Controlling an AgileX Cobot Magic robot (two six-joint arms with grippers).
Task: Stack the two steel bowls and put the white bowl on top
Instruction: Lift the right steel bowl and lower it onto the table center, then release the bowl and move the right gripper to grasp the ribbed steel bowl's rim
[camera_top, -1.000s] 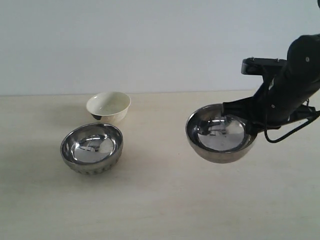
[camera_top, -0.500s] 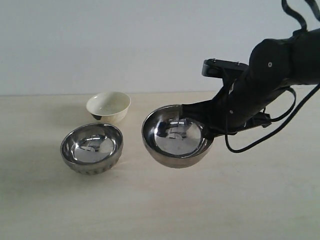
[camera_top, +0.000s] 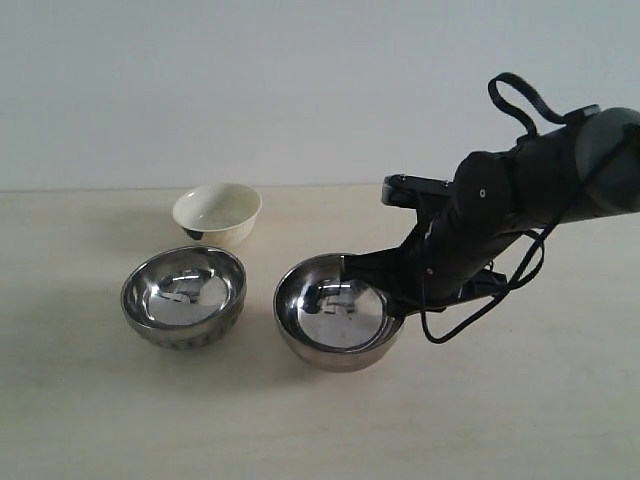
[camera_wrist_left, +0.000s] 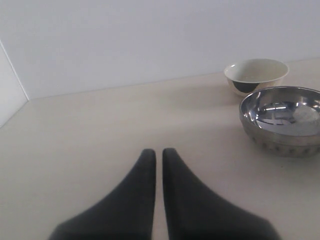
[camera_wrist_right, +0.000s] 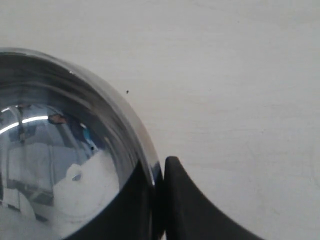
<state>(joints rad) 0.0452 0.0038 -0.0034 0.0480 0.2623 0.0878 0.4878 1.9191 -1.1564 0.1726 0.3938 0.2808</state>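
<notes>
My right gripper (camera_top: 392, 296) is shut on the right rim of the smooth steel bowl (camera_top: 335, 316), which is low over or on the table beside the ribbed steel bowl (camera_top: 184, 294). In the right wrist view the rim of the smooth steel bowl (camera_wrist_right: 75, 150) is pinched between the fingers of the right gripper (camera_wrist_right: 159, 167). The white bowl (camera_top: 217, 212) stands just behind the ribbed one. In the left wrist view my left gripper (camera_wrist_left: 154, 152) is shut and empty, well away from the ribbed steel bowl (camera_wrist_left: 282, 119) and the white bowl (camera_wrist_left: 256, 75).
A pale wooden table (camera_top: 320, 420) carries everything, with a plain white wall behind. The right arm's black cable (camera_top: 520, 100) loops above its wrist. A wall corner (camera_wrist_left: 12, 75) shows in the left wrist view.
My right arm has carried the smooth steel bowl leftward and down, from mid-air at the right to a spot next to the ribbed bowl. The other two bowls have not moved.
</notes>
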